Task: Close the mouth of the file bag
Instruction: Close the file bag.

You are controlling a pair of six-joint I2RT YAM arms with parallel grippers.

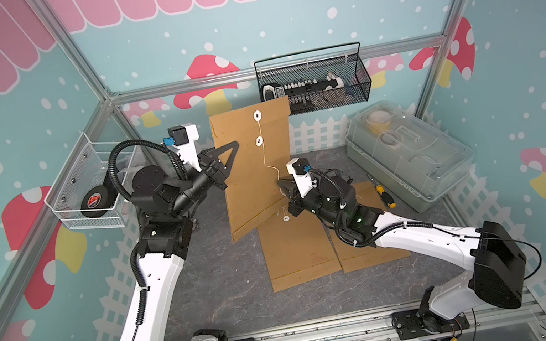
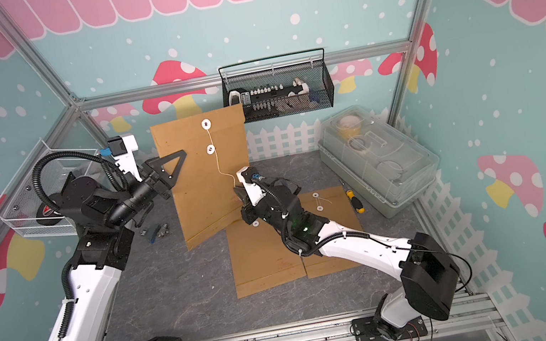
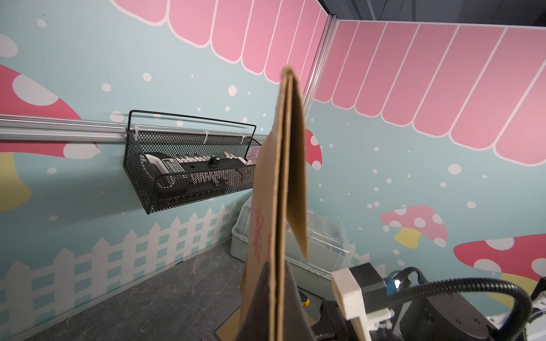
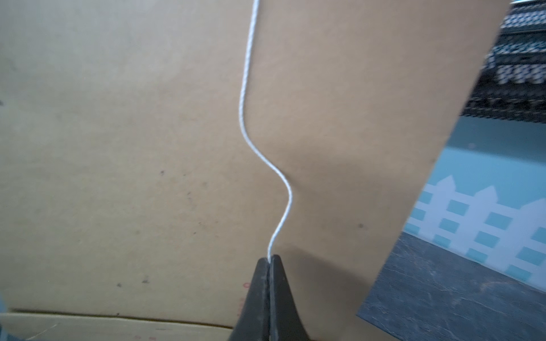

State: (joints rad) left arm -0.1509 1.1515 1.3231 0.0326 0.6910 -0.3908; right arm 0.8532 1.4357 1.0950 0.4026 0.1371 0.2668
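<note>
With the left gripper (image 3: 276, 264) clamped shut on the upright file bag (image 1: 248, 168) and the right gripper (image 4: 269, 258) pinching its slack string (image 4: 245, 97), winding seems in hand, so next the string must loop round the button (image 1: 259, 140) above the right gripper.

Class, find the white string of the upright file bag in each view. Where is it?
Top view: string hangs down the face of the file bag, near centre.
Top view: string left of centre.
Left wrist: not in it.
Right wrist: mid-picture, pinched by the right gripper.
Shared landmark: black mesh basket.
</note>
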